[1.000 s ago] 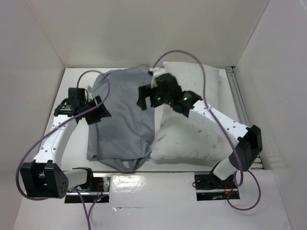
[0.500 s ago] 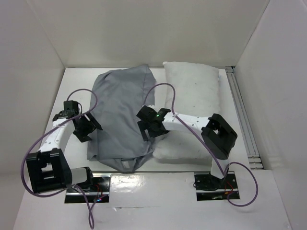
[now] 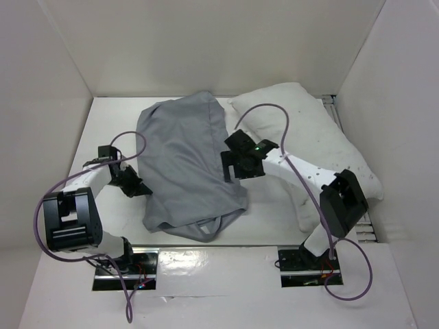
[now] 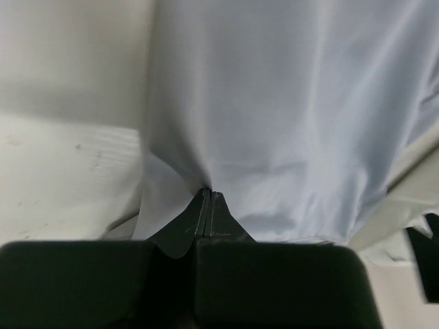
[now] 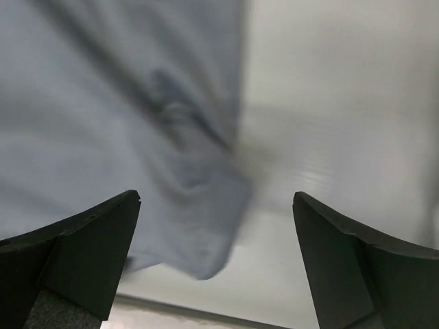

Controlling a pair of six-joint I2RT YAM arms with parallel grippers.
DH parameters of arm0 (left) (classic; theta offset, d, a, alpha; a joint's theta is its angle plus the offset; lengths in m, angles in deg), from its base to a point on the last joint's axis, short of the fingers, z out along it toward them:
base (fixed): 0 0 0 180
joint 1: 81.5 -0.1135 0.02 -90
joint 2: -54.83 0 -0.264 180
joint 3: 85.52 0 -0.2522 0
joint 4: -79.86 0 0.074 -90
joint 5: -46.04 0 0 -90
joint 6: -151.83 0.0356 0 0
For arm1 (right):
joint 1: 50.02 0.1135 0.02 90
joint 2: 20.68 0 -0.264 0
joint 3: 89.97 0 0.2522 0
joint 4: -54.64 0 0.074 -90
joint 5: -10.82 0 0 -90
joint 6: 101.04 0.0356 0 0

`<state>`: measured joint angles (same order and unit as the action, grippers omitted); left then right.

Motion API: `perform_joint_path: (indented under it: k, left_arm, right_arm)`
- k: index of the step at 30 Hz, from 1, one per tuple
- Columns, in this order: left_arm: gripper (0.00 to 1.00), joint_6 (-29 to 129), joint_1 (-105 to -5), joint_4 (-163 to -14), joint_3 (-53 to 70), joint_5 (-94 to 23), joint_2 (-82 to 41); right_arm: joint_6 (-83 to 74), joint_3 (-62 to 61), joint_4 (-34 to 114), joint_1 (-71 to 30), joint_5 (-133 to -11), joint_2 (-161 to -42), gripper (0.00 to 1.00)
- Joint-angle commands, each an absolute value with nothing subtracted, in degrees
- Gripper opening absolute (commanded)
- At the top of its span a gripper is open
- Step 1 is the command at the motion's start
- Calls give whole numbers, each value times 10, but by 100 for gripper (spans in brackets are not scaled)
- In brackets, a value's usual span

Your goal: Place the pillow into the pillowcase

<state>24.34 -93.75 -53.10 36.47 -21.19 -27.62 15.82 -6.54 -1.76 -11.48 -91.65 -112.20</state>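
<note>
Folds of the pillowcase (image 3: 186, 164) are pinched tight in the left pincer (image 3: 135, 185), at its left edge. The right pincer (image 3: 232, 166) hangs wide apart over its right edge. The pillow (image 3: 322, 140) lies just to the right.

Light: we see bright, even white.
Glare: glossy strip (image 3: 219, 267) at 6 o'clock.
Blur: our right wrist view smears the pillowcase (image 5: 103, 137).

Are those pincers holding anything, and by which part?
The left pincer pinches the pillowcase at its left edge; the right pincer is open, holding nothing.
</note>
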Motion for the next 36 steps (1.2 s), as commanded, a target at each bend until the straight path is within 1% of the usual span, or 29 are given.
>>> perform_joint_path:
  k: [1, 4, 7, 9, 10, 12, 13, 15, 16, 17, 18, 19, 22, 23, 25, 26, 28, 29, 31, 32, 33, 34, 35, 36]
  left_arm:
    - [0, 261, -941, -543, 334, -155, -283]
    - [0, 284, -935, -531, 319, -146, -253]
    - [0, 320, -899, -496, 273, -207, -208]
    - [0, 332, -872, -458, 235, -268, -191]
    - [0, 340, -866, -453, 228, -278, -174]
    - [0, 340, -859, -452, 221, -283, -168]
    - [0, 340, -859, -452, 221, -283, -161]
    - [0, 340, -854, -460, 221, -271, -161]
    - [0, 334, -854, -466, 221, -271, -169]
    - [0, 334, -854, -467, 221, -264, -169]
    - [0, 334, -854, -473, 221, -259, -178]
    - [0, 327, -854, -473, 221, -258, -183]
    - [0, 315, -854, -479, 204, -265, -178]
    - [0, 315, -854, -479, 197, -272, -178]
    - [0, 307, -854, -479, 182, -272, -172]
    - [0, 302, -854, -479, 165, -264, -171]
    - [0, 294, -848, -479, 152, -264, -177]
    - [0, 286, -840, -479, 144, -264, -177]
    - [0, 286, -820, -492, 135, -264, -207]
    - [10, 286, -813, -492, 118, -264, -221]
    - [26, 295, -808, -492, 104, -264, -238]
    - [50, 295, -800, -477, 86, -259, -273]
    - [56, 302, -800, -461, 65, -258, -287]
    - [60, 311, -784, -437, 26, -273, -295]
  right_arm:
    - [138, -39, 0, -76, -863, -1147, 100]
    - [151, -61, 9, -71, -843, -1153, 100]
    - [170, -90, 17, -70, -838, -1148, 100]
    - [185, -106, 17, -70, -843, -1148, 99]
    - [185, -113, 17, -70, -843, -1148, 99]
    - [199, -128, 23, -70, -843, -1148, 95]
    - [199, -141, 34, -70, -832, -1148, 87]
    - [199, -146, 49, -70, -813, -1148, 69]
    - [199, -156, 64, -70, -804, -1148, 56]
    - [206, -156, 64, -70, -804, -1148, 21]
    - [206, -156, 64, -70, -804, -1148, 8]
    - [206, -148, 64, -70, -816, -1148, 0]
    - [180, -92, 70, -77, -876, -1141, 0]
    - [166, -34, 70, -87, -887, -1146, 0]
    - [139, 38, 48, -111, -903, -1180, 0]
    - [111, 104, 43, -134, -903, -1191, 0]
    - [80, 153, 50, -161, -897, -1229, 0]
    - [54, 175, 50, -191, -888, -1246, 0]
    - [40, 252, 50, -223, -853, -1323, 0]
    - [29, 279, 50, -246, -845, -1353, 0]
    - [29, 349, 31, -256, -845, -1416, 24]
    - [29, 398, 9, -264, -845, -1450, 47]
    - [29, 451, -20, -269, -838, -1480, 64]
    - [29, 541, -62, -274, -831, -1520, 78]
